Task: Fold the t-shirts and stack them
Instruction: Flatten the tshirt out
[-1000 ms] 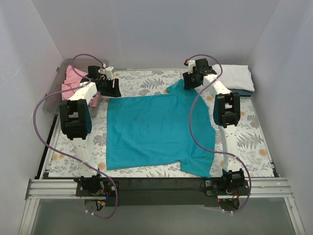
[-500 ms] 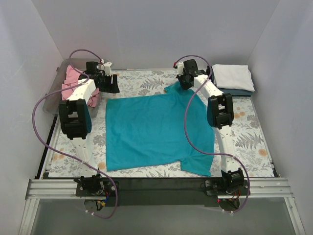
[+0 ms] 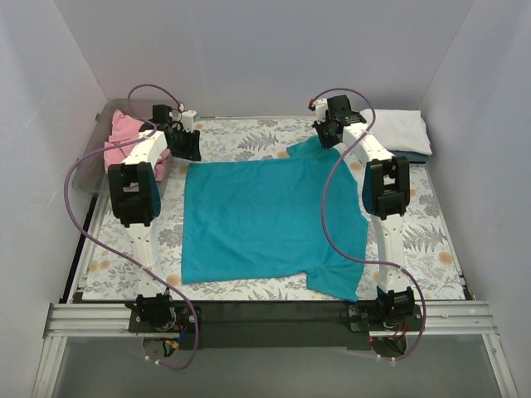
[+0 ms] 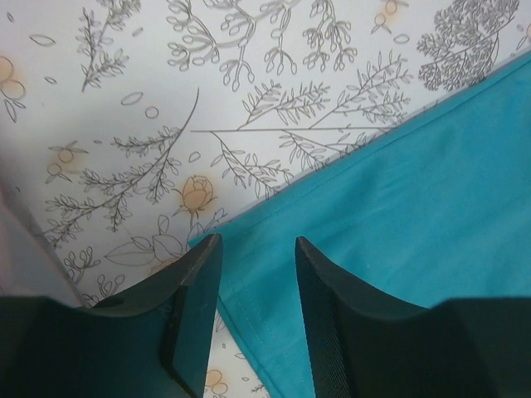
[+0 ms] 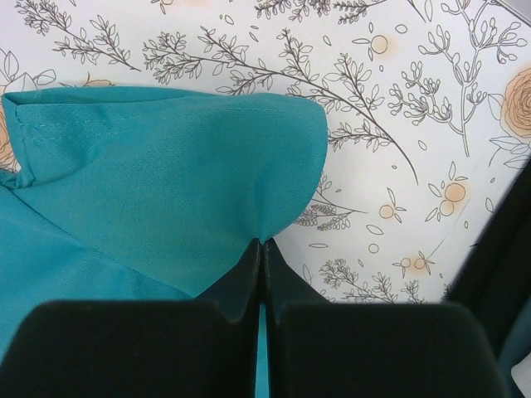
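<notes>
Teal t-shirt (image 3: 265,220): spread flat across the middle of the desk; straight hem toward the left edge, both sleeves toward the right edge.
Far right sleeve: drawn up into a small peak, stitched edge folded over; rest of the cloth lying smooth.
Right gripper (image 3: 325,139): clenched on the teal t-shirt at that far right sleeve, fingertips pressed together with the cloth pinched between them (clear in the right wrist view).
Left gripper (image 4: 257,242): released, fingers apart, above the far left corner of the teal t-shirt; one fingertip at the corner's edge, the other over the teal cloth. Cannot tell whether the tips touch the cloth.
Pink t-shirt (image 3: 124,133): crumpled, at the far left corner of the desk, inside the clear plastic bin (image 3: 87,170).
White t-shirt (image 3: 398,128): folded, at the far right corner of the desk, apart from the teal sleeve.
Dark grey-blue t-shirt (image 3: 412,156): under the white one, only a thin near edge showing.
Floral table cloth (image 3: 423,240): covers the desk under the teal t-shirt, bare along the right, far and left edges.
</notes>
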